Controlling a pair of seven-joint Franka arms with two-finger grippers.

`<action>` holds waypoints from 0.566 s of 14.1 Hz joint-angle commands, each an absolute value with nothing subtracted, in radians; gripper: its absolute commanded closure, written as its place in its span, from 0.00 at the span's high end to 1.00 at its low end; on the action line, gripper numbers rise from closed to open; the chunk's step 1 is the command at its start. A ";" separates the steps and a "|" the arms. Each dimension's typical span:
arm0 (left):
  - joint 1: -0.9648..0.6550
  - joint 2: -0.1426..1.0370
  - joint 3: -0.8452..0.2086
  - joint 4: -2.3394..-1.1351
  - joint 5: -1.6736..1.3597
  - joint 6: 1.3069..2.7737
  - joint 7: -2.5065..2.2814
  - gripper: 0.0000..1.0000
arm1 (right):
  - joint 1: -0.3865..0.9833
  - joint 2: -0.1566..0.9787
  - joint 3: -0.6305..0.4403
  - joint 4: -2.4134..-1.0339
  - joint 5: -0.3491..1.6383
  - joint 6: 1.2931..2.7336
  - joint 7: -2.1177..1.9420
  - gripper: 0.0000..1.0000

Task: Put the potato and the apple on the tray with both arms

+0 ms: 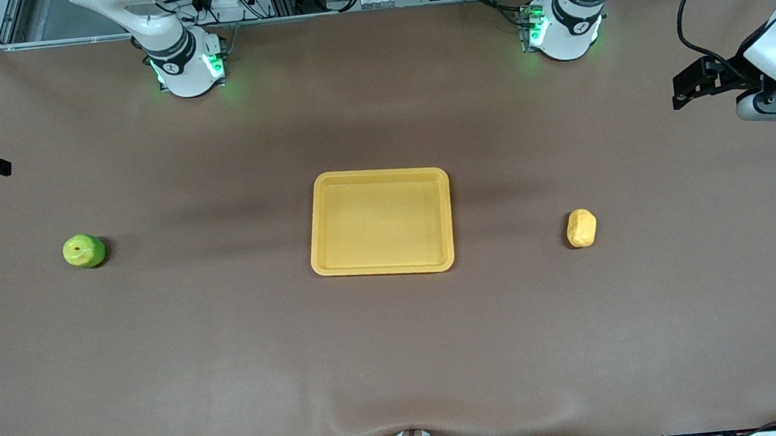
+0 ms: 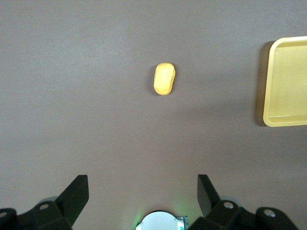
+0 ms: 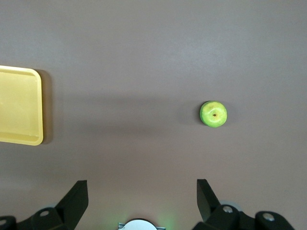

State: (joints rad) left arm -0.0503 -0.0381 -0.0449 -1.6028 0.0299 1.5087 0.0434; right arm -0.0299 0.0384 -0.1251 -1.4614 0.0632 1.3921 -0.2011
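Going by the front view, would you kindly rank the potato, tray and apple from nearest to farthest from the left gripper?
From the left gripper, open:
1. Potato, toward the left arm's end.
2. Tray, mid-table.
3. Apple, toward the right arm's end.

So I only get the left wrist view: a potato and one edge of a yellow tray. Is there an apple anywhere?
Observer: Yes. A green apple lies on the table toward the right arm's end, well apart from the tray.
Operator: The left gripper looks open over the table near the potato. What about the other one?
Observer: The right gripper hangs open over the table at the apple's end, holding nothing.
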 commanded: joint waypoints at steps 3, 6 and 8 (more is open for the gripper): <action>-0.058 -0.022 -0.037 -1.569 0.029 1.488 0.054 1.00 | -0.049 0.044 -0.114 -1.451 0.078 1.379 -0.201 1.00; -0.069 0.012 -0.038 -1.542 0.028 1.489 0.054 1.00 | -0.069 0.066 -0.114 -1.456 0.071 1.381 -0.201 1.00; -0.074 0.050 -0.044 -1.520 0.026 1.493 0.057 1.00 | -0.077 0.078 -0.114 -1.456 0.071 1.378 -0.199 1.00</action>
State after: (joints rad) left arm -0.0612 0.0019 -0.0463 -1.5759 0.0298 1.5085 0.0434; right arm -0.0532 0.0653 -0.1249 -1.4630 0.0630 1.3883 -0.2009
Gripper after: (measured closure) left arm 0.000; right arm 0.000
